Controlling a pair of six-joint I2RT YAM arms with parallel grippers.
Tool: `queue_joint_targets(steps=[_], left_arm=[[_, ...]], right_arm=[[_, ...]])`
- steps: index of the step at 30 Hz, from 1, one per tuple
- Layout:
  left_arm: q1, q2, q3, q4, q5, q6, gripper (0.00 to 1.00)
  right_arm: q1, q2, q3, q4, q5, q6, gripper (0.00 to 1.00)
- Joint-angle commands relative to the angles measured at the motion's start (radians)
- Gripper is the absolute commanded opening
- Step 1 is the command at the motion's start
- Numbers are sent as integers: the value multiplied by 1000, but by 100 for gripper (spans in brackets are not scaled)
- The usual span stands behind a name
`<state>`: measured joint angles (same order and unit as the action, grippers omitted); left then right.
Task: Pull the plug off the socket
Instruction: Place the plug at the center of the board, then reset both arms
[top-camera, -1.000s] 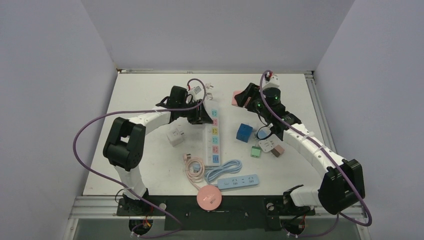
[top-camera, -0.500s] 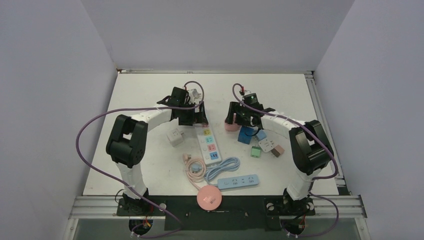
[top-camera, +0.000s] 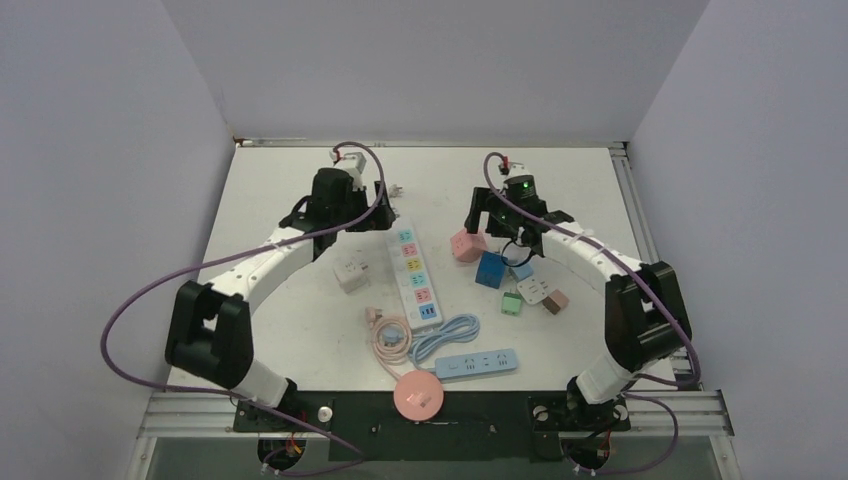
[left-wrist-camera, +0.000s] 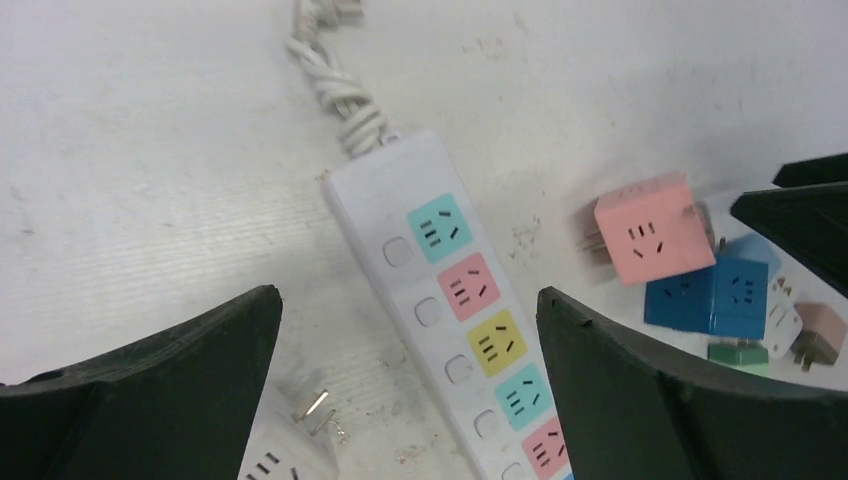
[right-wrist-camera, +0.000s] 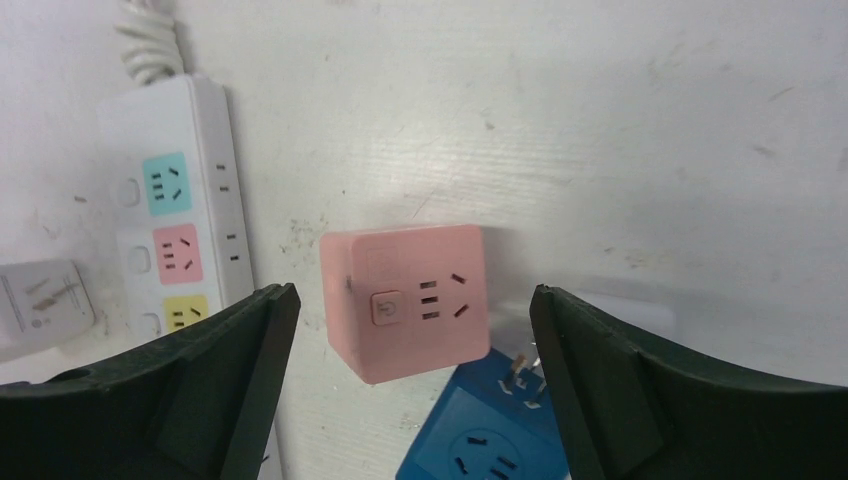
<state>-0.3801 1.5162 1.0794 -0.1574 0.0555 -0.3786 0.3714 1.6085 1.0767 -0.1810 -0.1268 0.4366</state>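
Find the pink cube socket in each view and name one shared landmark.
Top external: pink cube near centre, right of the power strip.
Left wrist: pink cube right of centre.
Right wrist: pink cube mid-frame.
Shared landmark: power strip, left of it everywhere.

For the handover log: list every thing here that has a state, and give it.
white power strip: all sockets empty
pink cube adapter: unplugged, lying loose
left fingers: open, holding nothing
right fingers: open, either side of the pink cube adapter, not touching
blue power strip: nothing plugged in
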Motion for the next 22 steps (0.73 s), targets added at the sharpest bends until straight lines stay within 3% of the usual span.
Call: queue_joint_targets(steps=[1, 6, 11, 14, 22], left_arm=[[16, -183, -75, 138, -189, 33, 96], [-39, -369, -107, 138, -441, 155, 96], [-221, -558, -225, 202, -671, 283, 96], [-280, -612, -253, 205, -722, 297, 96], [-284, -608, -234, 180, -695, 285, 96]], right_arm=[[-86, -161, -27, -9, 110, -29, 90], [-95, -350, -111, 34, 348, -104, 90], [-94, -544, -253, 168, 450, -178, 90], [-93, -620, -323, 242, 469, -193, 90], [-92, -701, -384, 300, 457, -191, 90]])
